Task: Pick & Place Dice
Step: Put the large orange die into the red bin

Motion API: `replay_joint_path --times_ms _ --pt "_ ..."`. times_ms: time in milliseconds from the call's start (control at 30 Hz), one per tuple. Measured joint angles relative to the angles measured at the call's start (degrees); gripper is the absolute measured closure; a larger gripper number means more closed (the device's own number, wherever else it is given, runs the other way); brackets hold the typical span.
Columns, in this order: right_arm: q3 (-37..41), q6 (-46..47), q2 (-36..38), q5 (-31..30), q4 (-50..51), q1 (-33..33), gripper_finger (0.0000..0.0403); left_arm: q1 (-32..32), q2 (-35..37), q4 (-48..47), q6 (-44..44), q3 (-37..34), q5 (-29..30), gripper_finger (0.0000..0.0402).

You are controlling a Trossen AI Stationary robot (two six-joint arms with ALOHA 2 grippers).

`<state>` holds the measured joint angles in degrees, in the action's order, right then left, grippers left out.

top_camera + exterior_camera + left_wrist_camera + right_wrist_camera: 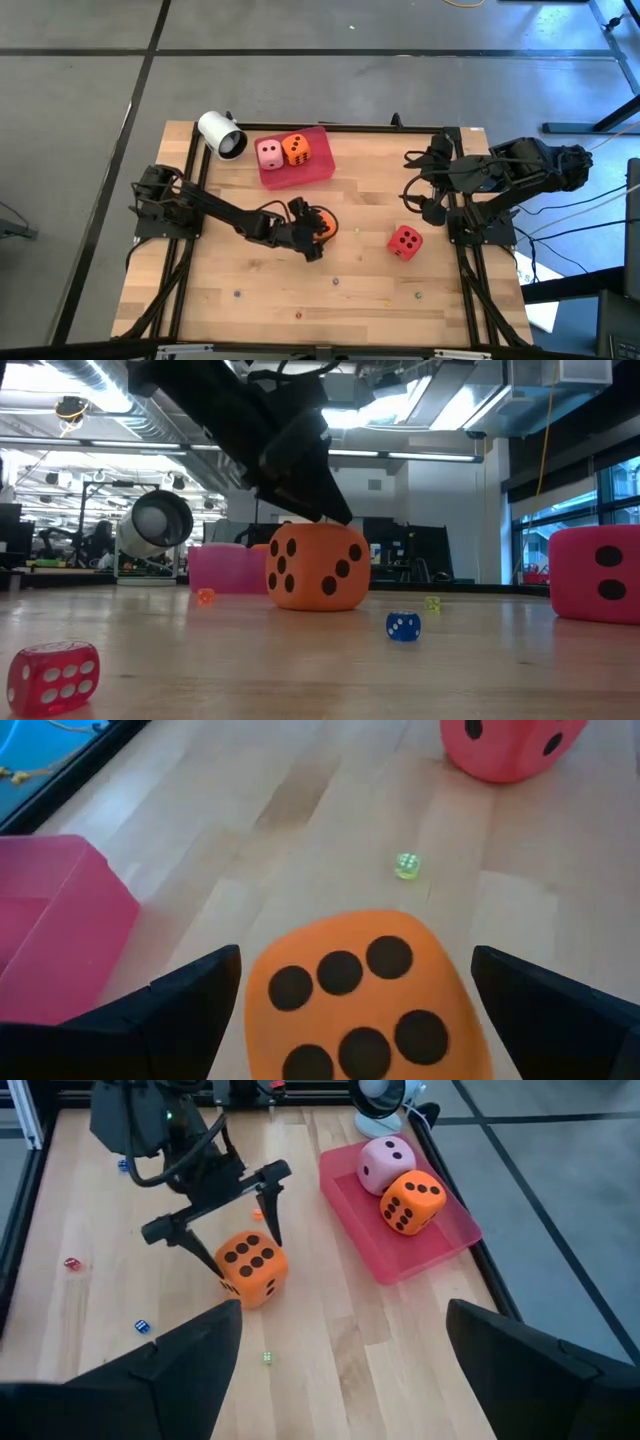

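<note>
An orange die [357, 1003] rests on the wooden table [370, 290] near its middle, six pips up. My left gripper [312, 229] is open, with one finger [185, 1010] on each side of this die and a gap showing on both sides. A pink die [269, 153] and a second orange die [295, 149] sit on the red tray [312, 171] at the far side. A red die [405, 241] stands on the table to the right. My right gripper [413, 186] hangs open above the table's right side, holding nothing.
A white cylinder [222, 135] lies at the far left, beside the tray. Tiny dice are scattered on the table: a blue one [403, 625], a red see-through one [55, 678], a green one [406, 866]. A black frame [330, 127] borders the table.
</note>
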<state>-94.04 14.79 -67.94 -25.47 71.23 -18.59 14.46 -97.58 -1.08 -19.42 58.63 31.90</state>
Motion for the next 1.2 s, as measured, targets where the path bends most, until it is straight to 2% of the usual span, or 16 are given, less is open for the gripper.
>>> replay_joint_path --times_ms 267,500,667,867,967,1100,1200 --pt "0.00 -0.50 0.00 -0.44 0.01 0.02 0.0052 -0.88 -0.15 -5.09 -8.65 0.04 0.18 0.0009" --pt "0.38 -0.01 -1.07 -0.67 -0.42 0.00 0.0053 -2.07 -0.15 -5.49 -9.34 0.04 -0.99 0.0009" --pt "7.85 1.26 -1.96 -0.22 -3.75 0.02 0.0053 -3.07 -0.28 -5.51 -9.62 0.02 -2.86 0.0009" --pt "18.63 3.42 -1.37 5.06 -9.04 0.00 0.0053 -4.55 -1.59 -6.83 -11.15 0.04 -4.58 0.0009" --pt "24.54 0.23 0.27 9.82 -18.41 0.02 0.0053 -4.49 -1.60 -6.80 -10.84 0.04 -4.67 0.0009" --pt "35.33 -8.97 3.38 21.12 -37.36 0.72 0.0053 -3.92 -1.08 -6.65 -10.19 -0.06 -3.75 0.0009" --pt "43.87 -13.45 5.20 24.99 -50.99 1.92 0.0053 -3.39 -0.33 -6.75 -8.30 -0.13 -4.14 0.0009"
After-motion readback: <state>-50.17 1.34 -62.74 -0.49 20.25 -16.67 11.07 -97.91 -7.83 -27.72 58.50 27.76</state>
